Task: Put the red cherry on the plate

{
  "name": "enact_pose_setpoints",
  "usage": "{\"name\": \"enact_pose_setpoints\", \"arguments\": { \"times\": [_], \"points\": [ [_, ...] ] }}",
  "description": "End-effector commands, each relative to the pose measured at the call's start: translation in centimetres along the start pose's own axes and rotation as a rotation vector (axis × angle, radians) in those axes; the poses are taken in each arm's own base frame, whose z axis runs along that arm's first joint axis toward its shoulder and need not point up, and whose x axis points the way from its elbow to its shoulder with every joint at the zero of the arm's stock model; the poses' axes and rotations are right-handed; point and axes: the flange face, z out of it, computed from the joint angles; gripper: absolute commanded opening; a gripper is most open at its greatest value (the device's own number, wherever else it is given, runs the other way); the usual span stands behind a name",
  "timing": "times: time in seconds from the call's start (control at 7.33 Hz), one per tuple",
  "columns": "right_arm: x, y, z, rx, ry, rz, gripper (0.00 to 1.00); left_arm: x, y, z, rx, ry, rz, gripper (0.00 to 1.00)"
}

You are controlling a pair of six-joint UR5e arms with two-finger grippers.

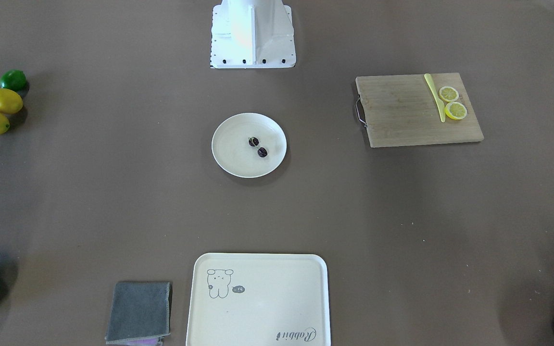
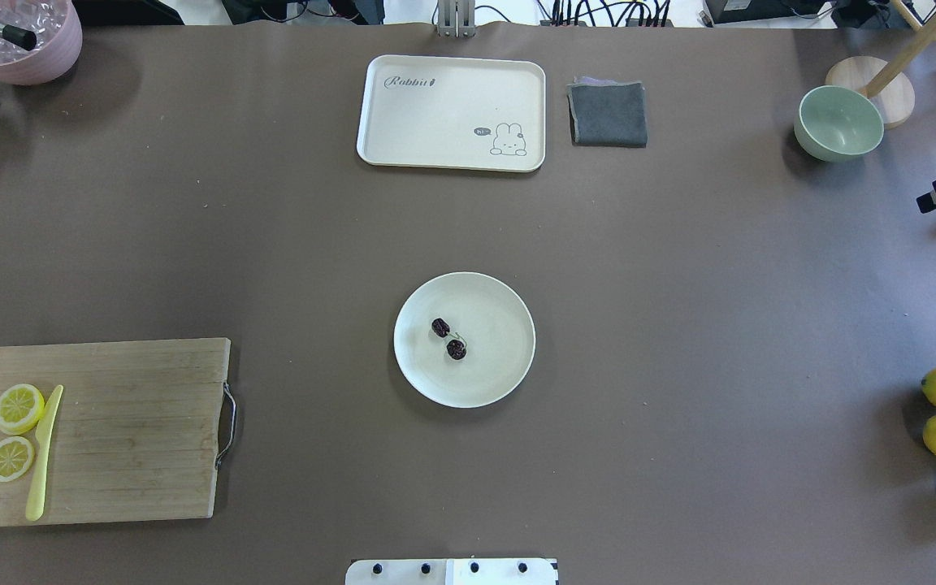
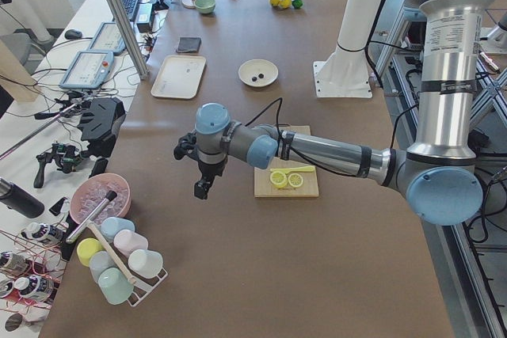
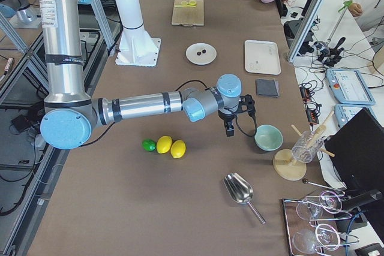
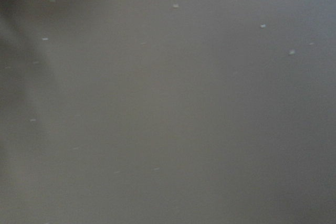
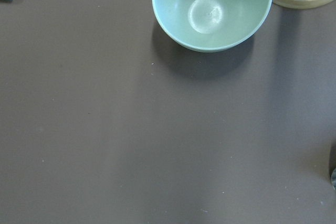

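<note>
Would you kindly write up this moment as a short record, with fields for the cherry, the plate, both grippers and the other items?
red cherry: a joined pair lying on the plate, near its middle
plate: flat at the centre of the table
left gripper: over bare table, apart from the cutting board; open or shut cannot be told
right gripper: over the table beside the green bowl; open or shut cannot be told
on the cutting board: two lemon slices and a yellow knife
task state: looks done
</note>
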Motion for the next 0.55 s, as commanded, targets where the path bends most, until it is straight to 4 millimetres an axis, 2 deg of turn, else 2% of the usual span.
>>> {"name": "enact_pose_setpoints", "arguments": {
  "times": [0.0,0.14,0.41],
  "points": [
    [1.4,-0.1,0.1,0.001,0.012,-0.011,1.0,-4.3,5.0,-2.4,-0.077,0.209,-0.216,0.98],
    [1.6,0.0,0.2,-0.001,0.015,-0.02,1.0,-4.6,5.8,-3.6,-0.04,0.215,-0.222,0.98],
    [3.0,0.0,-1.0,0.021,0.032,-0.005,1.0,-4.8,6.5,-3.1,-0.035,0.205,-0.217,0.98]
  ]
}}
